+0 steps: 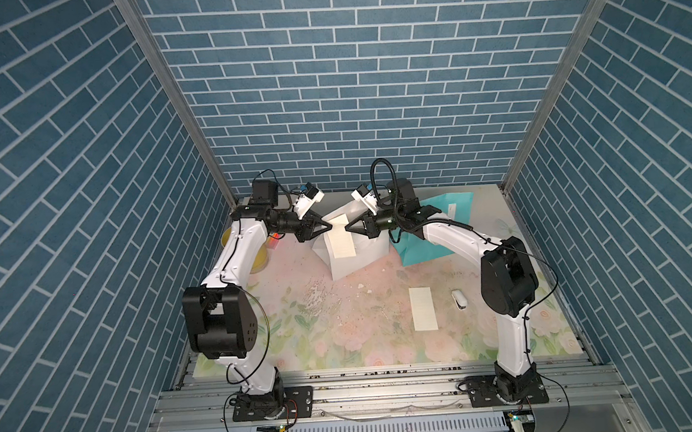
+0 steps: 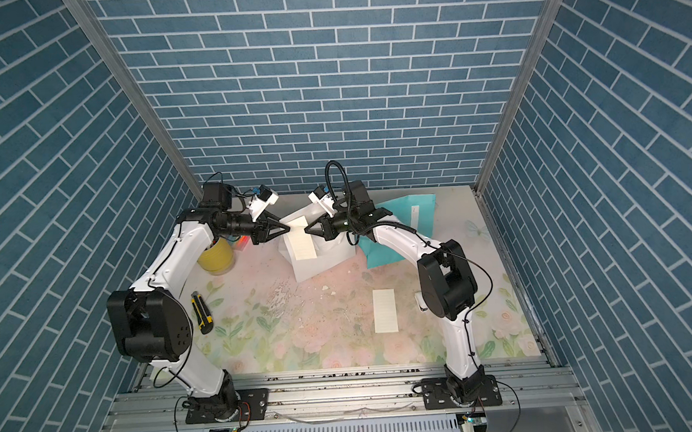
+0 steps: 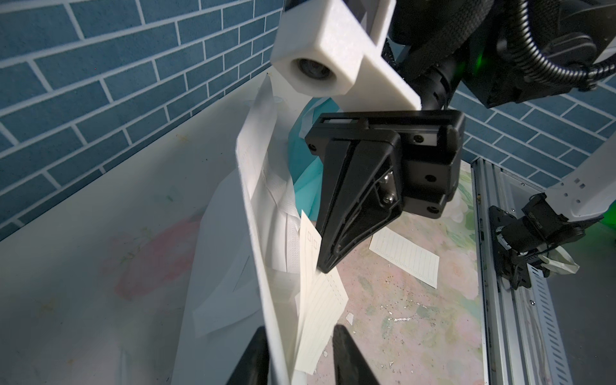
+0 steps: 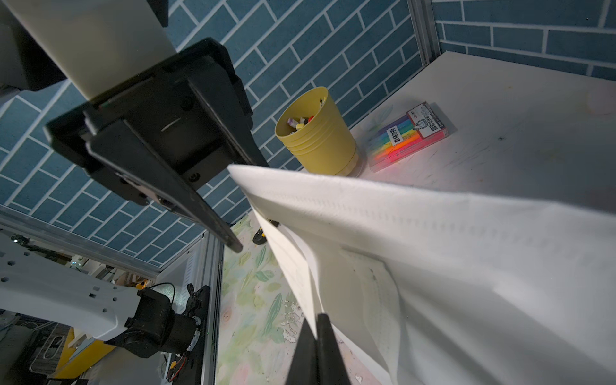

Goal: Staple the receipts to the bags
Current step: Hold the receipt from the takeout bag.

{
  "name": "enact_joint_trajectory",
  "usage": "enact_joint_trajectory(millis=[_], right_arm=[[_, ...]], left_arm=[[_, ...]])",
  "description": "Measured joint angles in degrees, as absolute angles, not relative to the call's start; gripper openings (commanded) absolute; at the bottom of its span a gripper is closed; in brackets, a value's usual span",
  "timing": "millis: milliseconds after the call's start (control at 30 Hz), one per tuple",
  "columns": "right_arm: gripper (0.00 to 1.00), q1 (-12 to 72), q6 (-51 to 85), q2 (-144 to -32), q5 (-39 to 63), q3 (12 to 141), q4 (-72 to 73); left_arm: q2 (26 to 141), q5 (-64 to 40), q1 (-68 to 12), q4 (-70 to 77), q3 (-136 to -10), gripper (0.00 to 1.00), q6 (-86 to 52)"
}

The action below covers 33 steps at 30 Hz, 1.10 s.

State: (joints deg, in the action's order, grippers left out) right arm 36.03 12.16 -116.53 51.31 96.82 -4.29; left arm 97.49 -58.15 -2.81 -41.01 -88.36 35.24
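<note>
While the right gripper (image 1: 348, 228) is clamping the raised top edge of the white bag (image 1: 371, 258), apparently with one receipt (image 1: 339, 239) against it, the left gripper (image 1: 330, 226) is straddling that edge from the opposite side, jaws apart. Just to the right of the right gripper, the teal bag (image 1: 423, 251) is lying flat. Well below both, the second receipt (image 1: 422, 308) and the white stapler (image 1: 458, 299) are lying loose, so stapling is probably not yet begun.

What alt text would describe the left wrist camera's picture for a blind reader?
The shut right gripper pinches a lined receipt against a lifted white bag, seen edge-on. The open left gripper straddles both, and a second receipt lies flat on the floral table.
</note>
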Motion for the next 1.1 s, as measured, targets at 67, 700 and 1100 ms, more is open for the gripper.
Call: enact_joint_trajectory(millis=[67, 700, 1100], right_arm=[[0.00, 36.07, 12.21, -116.53, 51.33, 96.82, -3.84], [0.00, 36.07, 15.20, -117.10, 51.64, 96.79, 0.93], [0.00, 36.05, 18.35, -117.12, 51.44, 93.95, 5.30]], left_arm=[[97.49, -58.11, -2.81, -40.84, -88.29, 0.36, 35.16], [97.49, -58.04, -2.81, -39.18, -88.03, 0.27, 33.65], [97.62, -58.15, -2.81, -39.16, -88.03, 0.27, 33.19]])
